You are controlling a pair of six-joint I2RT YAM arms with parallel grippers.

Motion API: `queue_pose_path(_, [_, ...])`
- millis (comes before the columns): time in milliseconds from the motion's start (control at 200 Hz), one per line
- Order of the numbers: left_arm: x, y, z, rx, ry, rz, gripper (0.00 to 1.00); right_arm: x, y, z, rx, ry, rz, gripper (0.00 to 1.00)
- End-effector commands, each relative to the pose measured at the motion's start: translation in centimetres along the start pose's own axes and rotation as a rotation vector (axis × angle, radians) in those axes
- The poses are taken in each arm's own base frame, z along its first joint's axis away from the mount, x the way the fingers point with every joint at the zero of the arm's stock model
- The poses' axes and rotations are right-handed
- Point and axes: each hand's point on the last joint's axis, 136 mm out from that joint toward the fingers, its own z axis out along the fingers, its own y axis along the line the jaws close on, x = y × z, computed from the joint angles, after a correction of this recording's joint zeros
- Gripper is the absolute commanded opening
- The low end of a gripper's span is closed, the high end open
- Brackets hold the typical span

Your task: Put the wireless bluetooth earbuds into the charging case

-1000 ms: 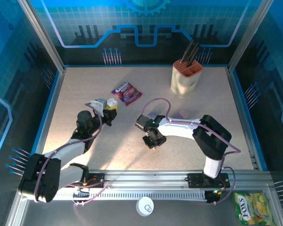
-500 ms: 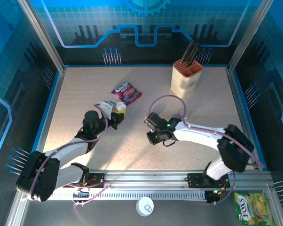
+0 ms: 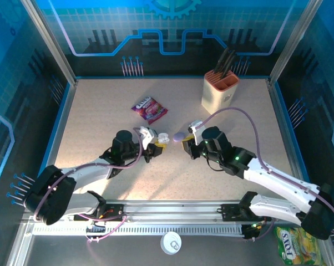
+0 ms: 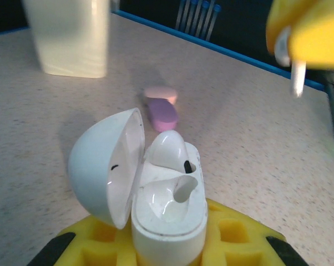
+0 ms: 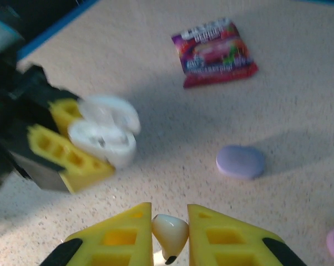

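The white case [image 4: 168, 221] is clamped in the left claw [image 3: 154, 142], lid [image 4: 103, 166] back and empty socket [image 4: 181, 191] upward, so the white earbud [image 5: 170, 234], pinched in the right claw [image 5: 168, 219] just beside it, can be seated.

Both arms stretch inward well above the table, the left arm [image 3: 92, 170] angling right and the right arm [image 3: 267, 176] angling left, so the left gripper [image 4: 167, 246], clamped on an open white case [image 4: 166, 208], faces the right gripper [image 5: 170, 215], which pinches a white earbud [image 5: 170, 233].
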Motion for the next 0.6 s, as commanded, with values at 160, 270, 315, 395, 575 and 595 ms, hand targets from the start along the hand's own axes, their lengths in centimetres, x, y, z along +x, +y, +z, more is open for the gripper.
queue_pose_path(160, [-1.1, -3.5, 1.9, 0.171, 0.005, 0.106, 0.18, -4.1, 2.4, -0.7, -0.105, -0.112, -0.089, 0.17])
queue_pose_path(270, [-1.3, -3.8, 2.2, 0.181, 0.002, 0.108, 0.18, -4.3, 3.2, 0.1, -0.127, -0.108, -0.103, 0.17])
queue_pose_path(315, [-1.4, -4.0, 2.3, 0.185, -0.001, 0.111, 0.18, -4.3, 3.5, 0.4, -0.132, -0.104, -0.109, 0.17])
queue_pose_path(395, [-1.4, -4.0, 2.3, 0.185, -0.002, 0.114, 0.18, -4.2, 4.0, 0.9, -0.145, -0.097, -0.118, 0.17])
queue_pose_path(575, [-1.6, -4.1, 2.3, 0.189, -0.011, 0.112, 0.18, -3.4, 4.3, 2.1, -0.154, -0.068, -0.132, 0.18])
queue_pose_path(595, [-1.6, -4.2, 2.3, 0.190, -0.012, 0.111, 0.18, -3.3, 4.3, 2.2, -0.151, -0.065, -0.132, 0.18])
